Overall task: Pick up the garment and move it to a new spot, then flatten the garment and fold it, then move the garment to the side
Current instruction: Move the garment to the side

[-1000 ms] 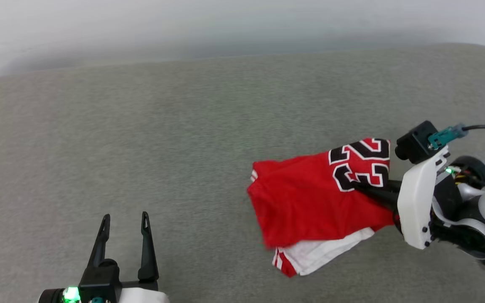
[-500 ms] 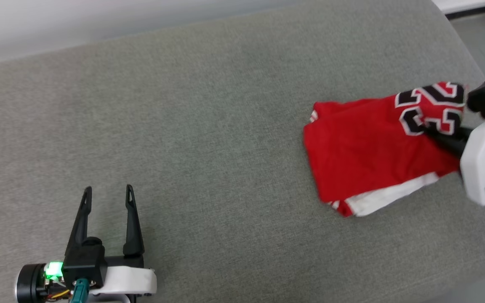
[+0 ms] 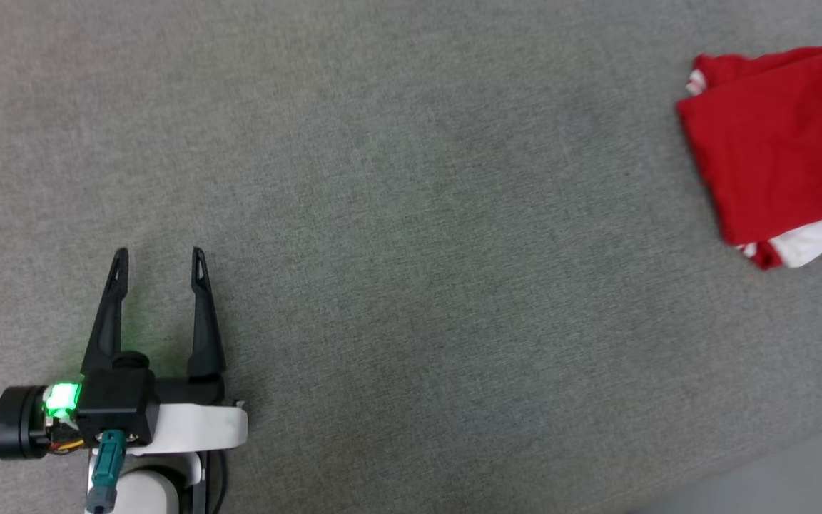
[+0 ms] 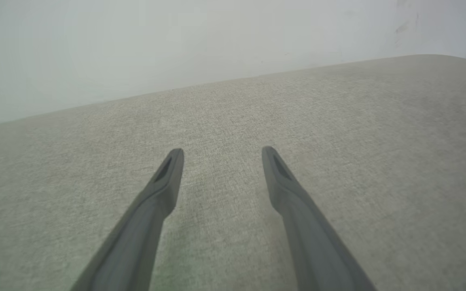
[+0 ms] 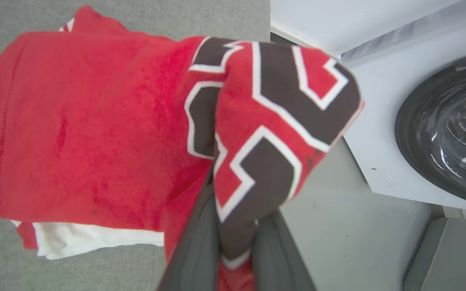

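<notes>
There's just one garment (image 3: 775,143), a red jersey, lying folded on the grey cushion (image 3: 382,214), far over on the robot's right side. One strip of white sleeve pokes out from under the red layers. Two grippers are at work. The right gripper (image 5: 235,242) has its two dark fingers (image 5: 188,258) pinched tight on one end of the jersey, the end with the black, white-edged numerals, and that end is bunched up between them past the cushion's edge. The rest of the cloth lies flat on the cushion. The left gripper (image 3: 159,257) sits well apart from the jersey at the lower left. Its two fingers are spread wide with nothing between them, just above bare cushion. Off beyond the cushion stands one white washing machine (image 5: 378,161) with its one round dark door (image 5: 447,129)
</notes>
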You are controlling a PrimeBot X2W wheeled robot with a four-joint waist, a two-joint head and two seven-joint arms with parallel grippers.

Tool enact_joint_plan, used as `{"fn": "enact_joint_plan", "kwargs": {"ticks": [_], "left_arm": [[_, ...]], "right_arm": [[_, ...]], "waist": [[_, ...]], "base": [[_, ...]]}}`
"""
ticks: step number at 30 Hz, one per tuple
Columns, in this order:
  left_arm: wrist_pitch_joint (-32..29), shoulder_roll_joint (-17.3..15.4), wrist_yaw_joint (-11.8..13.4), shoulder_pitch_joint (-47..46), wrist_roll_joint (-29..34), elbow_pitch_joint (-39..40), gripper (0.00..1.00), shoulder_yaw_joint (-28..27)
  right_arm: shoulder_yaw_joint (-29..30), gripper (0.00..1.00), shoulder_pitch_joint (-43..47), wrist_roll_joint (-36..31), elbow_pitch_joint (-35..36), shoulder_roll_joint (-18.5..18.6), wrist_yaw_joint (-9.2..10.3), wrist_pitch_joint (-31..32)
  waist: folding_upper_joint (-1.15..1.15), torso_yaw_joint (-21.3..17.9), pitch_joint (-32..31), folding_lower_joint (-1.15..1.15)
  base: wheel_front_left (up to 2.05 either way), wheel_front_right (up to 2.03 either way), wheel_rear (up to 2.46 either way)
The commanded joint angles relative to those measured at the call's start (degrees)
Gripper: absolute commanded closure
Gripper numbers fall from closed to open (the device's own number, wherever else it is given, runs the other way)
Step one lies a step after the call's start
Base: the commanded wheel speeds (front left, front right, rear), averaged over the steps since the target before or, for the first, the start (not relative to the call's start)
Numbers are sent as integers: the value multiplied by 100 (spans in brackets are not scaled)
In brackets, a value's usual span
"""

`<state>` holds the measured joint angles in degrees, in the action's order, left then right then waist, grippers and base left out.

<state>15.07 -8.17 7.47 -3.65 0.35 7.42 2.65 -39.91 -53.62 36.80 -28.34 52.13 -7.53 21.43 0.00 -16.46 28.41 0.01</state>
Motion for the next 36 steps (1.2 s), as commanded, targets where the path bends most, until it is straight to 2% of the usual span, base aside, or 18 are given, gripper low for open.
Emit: {"fn": "enact_joint_plan", "kwargs": {"ticks": [1, 4, 13, 14, 15, 20, 23, 27, 30, 33, 36], "left_arm": [[12, -23, -31, -113, 8, 38, 0, 3], [12, -58, -12, -217, 10, 68, 0, 15], [6, -63, 121, -236, 41, 191, 0, 113], [6, -44, 131, -209, 35, 192, 0, 128], [7, -27, 162, -173, 24, 189, 0, 142], [10, 71, 231, -41, -46, 161, 0, 197], [12, 119, 284, 93, -75, 137, 0, 205], [12, 207, 353, 303, -112, 119, 0, 184], [12, 257, 404, 489, -157, 135, 0, 145], [12, 300, 418, 632, -173, 141, 0, 138], [12, 342, 409, 763, -198, 128, 0, 128]], "right_arm": [[57, 100, -124, -58, -155, 23, 8, -63], [187, 100, -313, -221, -619, 10, 8, -244], [306, 100, -533, -341, -1698, -409, 8, -489], [322, 67, -558, -340, -1789, -462, 8, -523], [357, 0, -604, -389, -1885, -503, 8, -593], [467, 0, -761, -833, -2330, -575, 8, -1149], [471, 0, -923, -1433, -2323, -565, 8, -1906], [870, 0, -844, -1874, -2346, -912, 8, -2891], [1177, 0, -716, -2227, -2212, -1110, 8, -3458], [1628, 0, -473, -2510, -1913, -1409, 8, -3639], [2161, 0, -93, -2775, -1105, -1686, 8, -3655]], "waist": [[0, 67, 210, -1], [0, 123, 368, -1], [0, 230, 442, -1], [0, 237, 400, -1], [0, 241, 347, -1], [0, 324, -54, -1], [0, 385, -335, -1], [0, 477, -728, -1], [0, 558, -946, -1], [0, 677, -1136, -1], [0, 817, -1309, -1]], "base": [[0, 0, 0], [0, 0, 0], [0, 0, 0], [0, 0, 0], [0, 0, 0], [0, 0, 0], [0, 0, 0], [0, 0, 0], [0, 0, 0], [0, 0, 0], [0, 0, 0]]}}
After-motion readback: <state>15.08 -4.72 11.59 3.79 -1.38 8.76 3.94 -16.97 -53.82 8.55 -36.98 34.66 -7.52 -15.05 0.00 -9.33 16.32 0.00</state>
